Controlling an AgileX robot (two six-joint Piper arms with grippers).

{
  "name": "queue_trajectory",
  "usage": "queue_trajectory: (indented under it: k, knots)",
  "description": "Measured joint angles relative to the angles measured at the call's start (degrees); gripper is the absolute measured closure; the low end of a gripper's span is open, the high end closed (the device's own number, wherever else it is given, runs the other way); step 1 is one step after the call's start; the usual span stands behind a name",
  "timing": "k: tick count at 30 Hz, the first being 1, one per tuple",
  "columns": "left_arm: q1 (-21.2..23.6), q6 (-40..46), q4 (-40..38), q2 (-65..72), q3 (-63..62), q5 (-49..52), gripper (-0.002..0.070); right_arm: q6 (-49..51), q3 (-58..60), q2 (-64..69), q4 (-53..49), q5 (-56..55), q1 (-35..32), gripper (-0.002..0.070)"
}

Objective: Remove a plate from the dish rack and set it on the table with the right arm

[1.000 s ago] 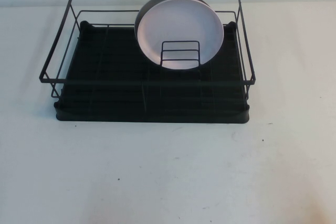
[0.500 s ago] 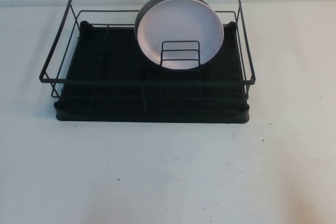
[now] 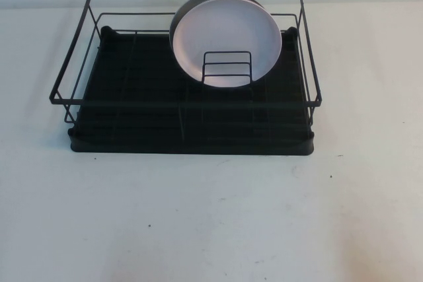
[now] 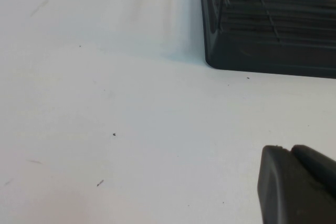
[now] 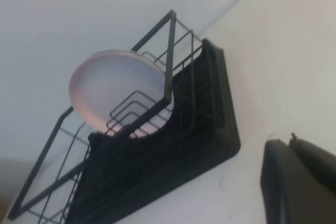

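The pale pink plate (image 3: 225, 37) stands on edge in the black wire dish rack (image 3: 185, 100), leaning behind the small wire divider (image 3: 227, 69); it also shows in the right wrist view (image 5: 113, 87). A grey-blue plate's rim (image 3: 182, 8) shows just behind it. Neither arm shows in the high view. My right gripper (image 5: 290, 141) is shut and empty, over the white table (image 3: 211, 216) off the rack's corner (image 5: 220, 129). My left gripper (image 4: 287, 149) is shut and empty, low over the table near the rack's tray corner (image 4: 236, 56).
The rack fills the middle back of the table. White table lies in front of it and at both sides, with a few tiny dark specks (image 3: 330, 177). A pale wall runs behind the rack.
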Motion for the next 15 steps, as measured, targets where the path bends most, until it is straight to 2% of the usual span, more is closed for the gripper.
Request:
queue_trajectory:
  k: [7,15]
  knots:
    - [0.0,0.0,0.0,0.0,0.0,0.0,0.0679,-11.66,-10.54,14.21,-0.45,9.88,0.0,0.0694]
    - [0.0,0.0,0.0,0.0,0.0,0.0,0.0679,-29.34,-29.09,40.49,-0.92,18.27,0.0,0.0694]
